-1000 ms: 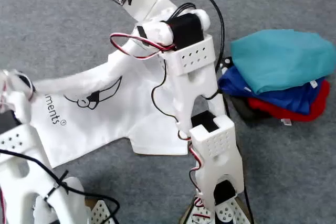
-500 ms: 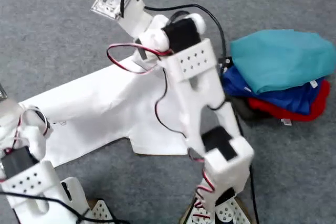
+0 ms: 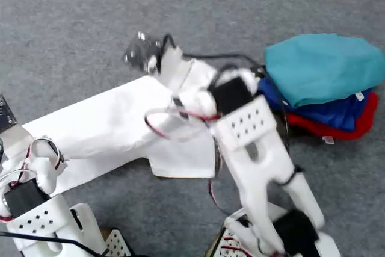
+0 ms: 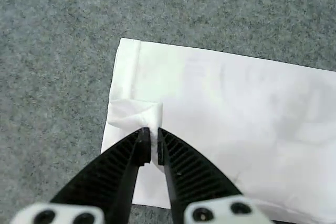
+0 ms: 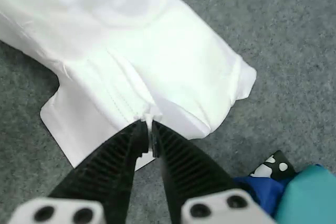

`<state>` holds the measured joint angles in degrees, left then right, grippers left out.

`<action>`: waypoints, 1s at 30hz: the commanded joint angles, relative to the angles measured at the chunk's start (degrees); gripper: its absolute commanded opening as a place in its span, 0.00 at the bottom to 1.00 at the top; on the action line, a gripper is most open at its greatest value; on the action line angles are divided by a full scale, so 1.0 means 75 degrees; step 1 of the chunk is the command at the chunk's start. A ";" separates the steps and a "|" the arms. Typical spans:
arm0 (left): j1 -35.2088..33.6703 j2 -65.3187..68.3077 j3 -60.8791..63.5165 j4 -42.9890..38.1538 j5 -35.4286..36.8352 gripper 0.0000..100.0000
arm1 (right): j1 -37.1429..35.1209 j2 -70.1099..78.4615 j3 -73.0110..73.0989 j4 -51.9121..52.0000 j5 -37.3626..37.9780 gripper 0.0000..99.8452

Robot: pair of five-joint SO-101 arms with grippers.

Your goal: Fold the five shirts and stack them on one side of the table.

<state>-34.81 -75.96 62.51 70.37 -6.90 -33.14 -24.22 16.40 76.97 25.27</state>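
A white shirt (image 3: 102, 121) lies folded lengthwise across the grey table, from the left edge to the middle, plain side up. My left gripper (image 4: 150, 145) is shut on a small pinched fold at one end of the white shirt (image 4: 236, 108). My right gripper (image 5: 148, 124) is shut on a seam fold of the white shirt (image 5: 136, 40) near its sleeve. In the high view, the right arm (image 3: 240, 124) stretches over the shirt's right end and the left arm (image 3: 30, 191) stands at the front left.
At the right side sits a stack of folded shirts: teal (image 3: 322, 67) on top, then blue (image 3: 313, 109), red (image 3: 340, 126) and a dark one (image 3: 277, 126) underneath. The stack's teal shirt (image 5: 310, 198) lies close to my right gripper. Grey cloth (image 3: 72, 34) covers the table.
Both arms came down and toward the front with the white shirt. Its printed side has folded under, and it is now narrower, with its upper layer still held up by both grippers.
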 commanded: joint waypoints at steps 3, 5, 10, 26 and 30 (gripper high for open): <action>-0.0023 0.0029 0.0328 0.0035 -0.0035 0.02 | -0.0053 -0.1284 0.3311 -0.2098 0.0070 0.00; -0.0012 0.0029 0.0539 0.0000 -0.0059 0.02 | -0.0053 -0.1530 0.3979 -0.2462 0.0246 0.00; -0.0012 0.0029 0.0891 0.0012 -0.0926 0.02 | 0.0404 -0.1752 0.4741 -0.3036 0.0375 0.00; -0.0563 0.0018 0.0129 0.0809 -0.2204 0.25 | 0.0510 -0.2409 0.4612 -0.1829 0.1020 0.15; -0.0574 0.0018 -0.1430 0.1829 -0.2497 0.14 | 0.0533 -0.2913 0.3815 -0.1313 0.0961 0.15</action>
<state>-38.51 -75.96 61.89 79.52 -24.66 -28.48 -43.03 50.51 65.01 32.31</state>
